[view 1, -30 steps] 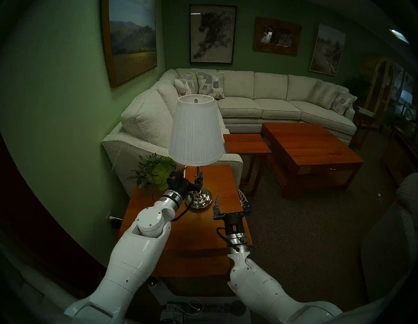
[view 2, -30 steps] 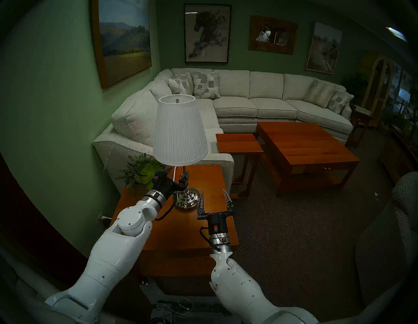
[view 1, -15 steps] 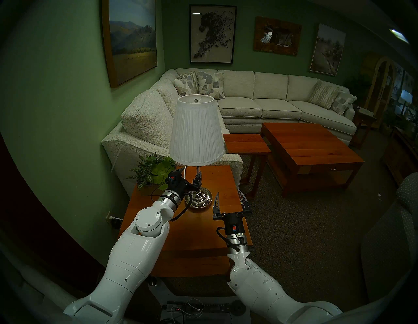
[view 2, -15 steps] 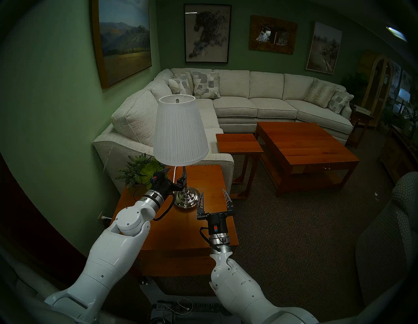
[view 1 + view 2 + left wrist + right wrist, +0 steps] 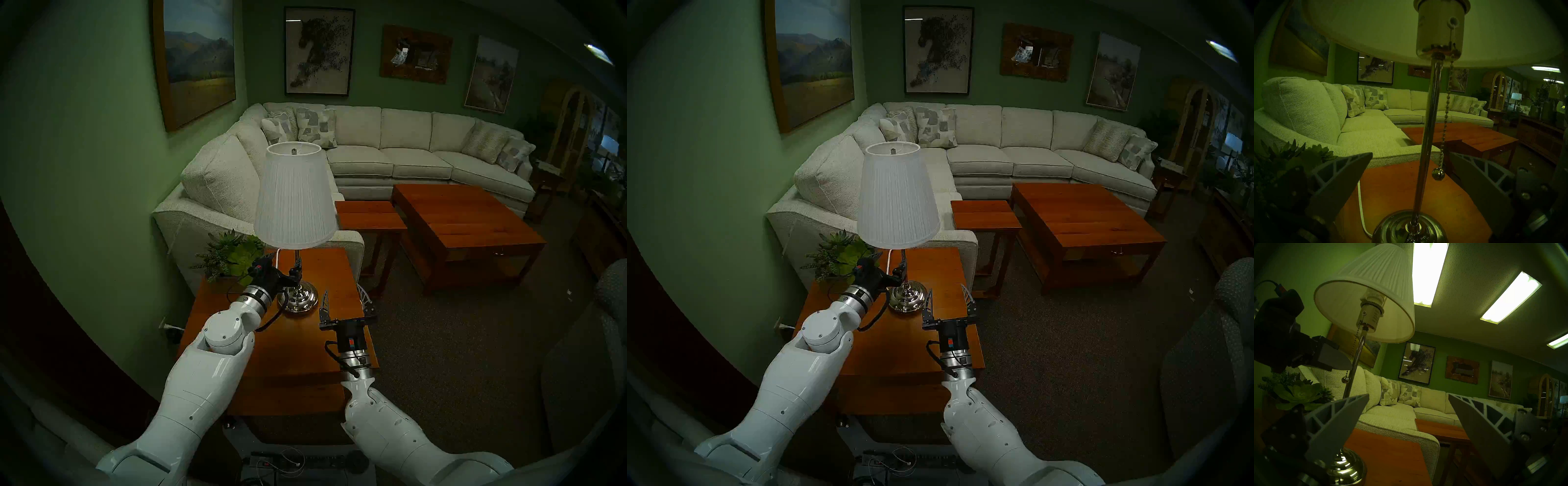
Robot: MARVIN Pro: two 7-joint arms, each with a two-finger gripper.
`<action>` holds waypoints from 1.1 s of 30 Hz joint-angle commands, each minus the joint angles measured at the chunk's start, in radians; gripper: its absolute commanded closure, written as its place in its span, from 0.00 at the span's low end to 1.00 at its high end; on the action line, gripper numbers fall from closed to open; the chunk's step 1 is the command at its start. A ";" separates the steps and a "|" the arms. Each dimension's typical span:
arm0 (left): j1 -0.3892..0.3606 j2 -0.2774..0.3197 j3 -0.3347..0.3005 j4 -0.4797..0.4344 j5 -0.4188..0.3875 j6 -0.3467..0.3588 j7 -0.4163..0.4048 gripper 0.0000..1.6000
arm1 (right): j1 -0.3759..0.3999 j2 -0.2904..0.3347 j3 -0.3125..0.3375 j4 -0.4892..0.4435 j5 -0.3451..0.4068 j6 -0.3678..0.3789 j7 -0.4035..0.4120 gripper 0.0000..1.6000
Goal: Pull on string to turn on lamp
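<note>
The left gripper (image 5: 1409, 162) stands wide open around the lamp's chrome stem (image 5: 1427, 135), with the string (image 5: 1445, 118) hanging between its fingers, just beside the right finger (image 5: 1480, 179) and close to the stem. The chain's knob (image 5: 1438, 173) dangles level with the fingertips, above the side table (image 5: 298, 342). The likely fault is that the jaws close on stem and chain together, so a downward pull tips the lamp (image 5: 294, 197), whose shade is unlit, toward the plant (image 5: 234, 254) or drags its base (image 5: 298, 298) instead of tripping the switch. A thin beaded chain may also swing clear or slip through smooth pads. The right gripper (image 5: 346, 300) hovers open near the table's right edge, holding nothing, well apart from the chain.
</note>
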 commanded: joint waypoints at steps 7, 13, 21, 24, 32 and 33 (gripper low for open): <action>-0.092 -0.027 0.015 0.039 0.011 -0.035 -0.014 0.00 | 0.018 -0.003 0.002 -0.027 0.000 -0.005 -0.002 0.00; -0.094 -0.027 0.013 0.045 0.017 -0.048 -0.015 0.37 | 0.018 -0.003 0.002 -0.028 0.000 -0.005 -0.002 0.00; -0.075 -0.023 0.005 0.027 0.023 -0.061 -0.017 0.51 | 0.017 -0.003 0.002 -0.028 0.001 -0.005 -0.002 0.00; -0.071 -0.022 0.002 0.023 0.024 -0.061 -0.021 0.53 | 0.017 -0.003 0.002 -0.029 0.001 -0.005 -0.002 0.00; -0.039 -0.011 -0.006 -0.006 0.021 -0.055 -0.033 1.00 | 0.017 -0.002 0.002 -0.030 0.001 -0.005 -0.001 0.00; -0.037 -0.011 -0.007 -0.008 0.021 -0.054 -0.033 1.00 | 0.017 -0.002 0.002 -0.030 0.001 -0.005 -0.001 0.00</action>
